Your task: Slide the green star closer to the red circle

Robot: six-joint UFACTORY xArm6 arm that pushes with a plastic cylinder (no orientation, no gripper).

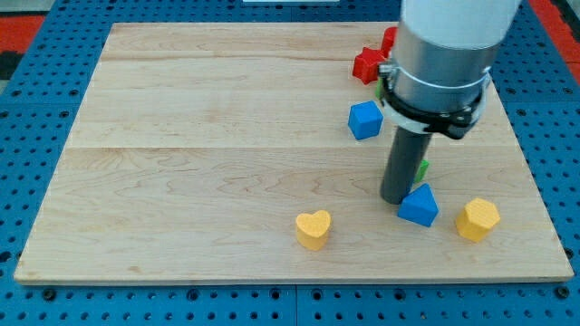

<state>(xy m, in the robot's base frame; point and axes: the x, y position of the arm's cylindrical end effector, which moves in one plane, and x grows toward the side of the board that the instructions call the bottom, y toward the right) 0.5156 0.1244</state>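
Note:
My tip (pixel 397 199) rests on the board, right against the left side of the blue triangle (pixel 419 206). A sliver of a green block (pixel 422 168) shows just right of the rod; its shape is hidden. A second green sliver (pixel 379 91) peeks out at the arm's left edge. A red block (pixel 389 40) at the view's top is mostly hidden behind the arm, so I cannot tell its shape. A red star-like block (pixel 367 64) lies just left of it.
A blue block (pixel 365 119) sits left of the rod. A yellow heart (pixel 314 229) lies near the bottom edge, and a yellow hexagon (pixel 478 219) lies right of the blue triangle. The arm's wide body covers the board's (pixel 227 136) upper right.

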